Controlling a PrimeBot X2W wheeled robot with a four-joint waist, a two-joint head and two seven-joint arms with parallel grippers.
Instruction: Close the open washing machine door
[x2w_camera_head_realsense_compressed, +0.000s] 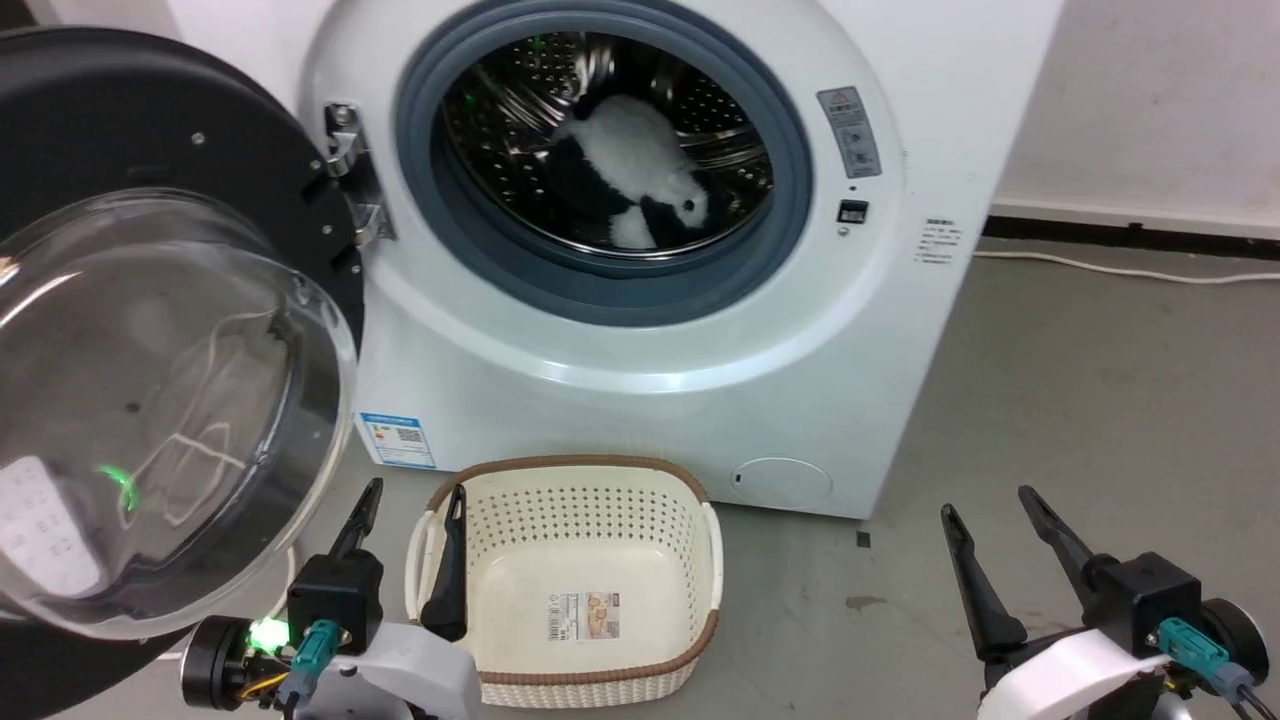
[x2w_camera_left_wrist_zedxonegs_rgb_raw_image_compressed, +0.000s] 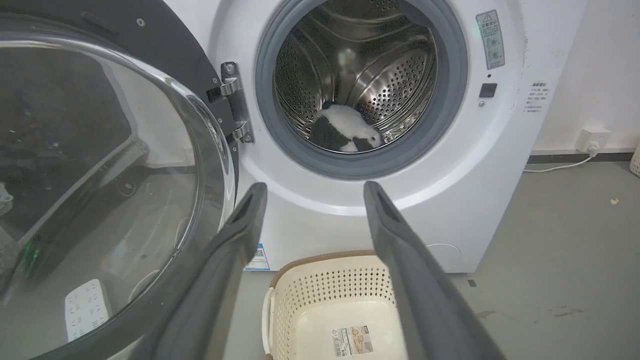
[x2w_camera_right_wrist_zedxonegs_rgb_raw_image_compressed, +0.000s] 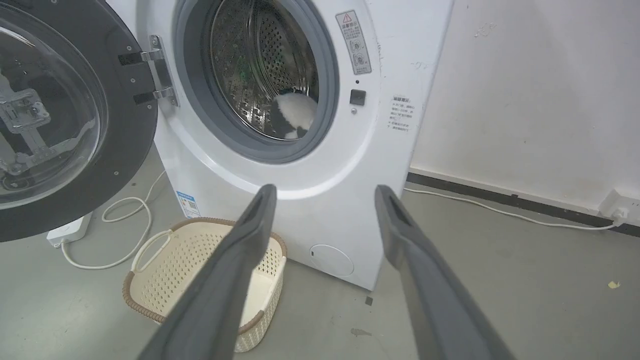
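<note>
The washing machine door (x2w_camera_head_realsense_compressed: 150, 330) stands swung wide open to the left, its black rim and bulging clear glass bowl facing me; it hangs on a metal hinge (x2w_camera_head_realsense_compressed: 350, 175). The door (x2w_camera_left_wrist_zedxonegs_rgb_raw_image_compressed: 100, 190) also fills the left of the left wrist view and shows at the left as the door (x2w_camera_right_wrist_zedxonegs_rgb_raw_image_compressed: 65, 115) in the right wrist view. My left gripper (x2w_camera_head_realsense_compressed: 415, 500) is open, low, just right of the door's lower edge and apart from it. My right gripper (x2w_camera_head_realsense_compressed: 990, 500) is open at the lower right, far from the door. Both hold nothing.
A cream perforated laundry basket (x2w_camera_head_realsense_compressed: 570, 490) sits on the floor before the white washing machine (x2w_camera_head_realsense_compressed: 700, 330). A black-and-white plush item (x2w_camera_head_realsense_compressed: 640, 170) lies in the steel drum. A white cable (x2w_camera_head_realsense_compressed: 1120, 268) runs along the right wall's base, and bare grey floor lies to the right.
</note>
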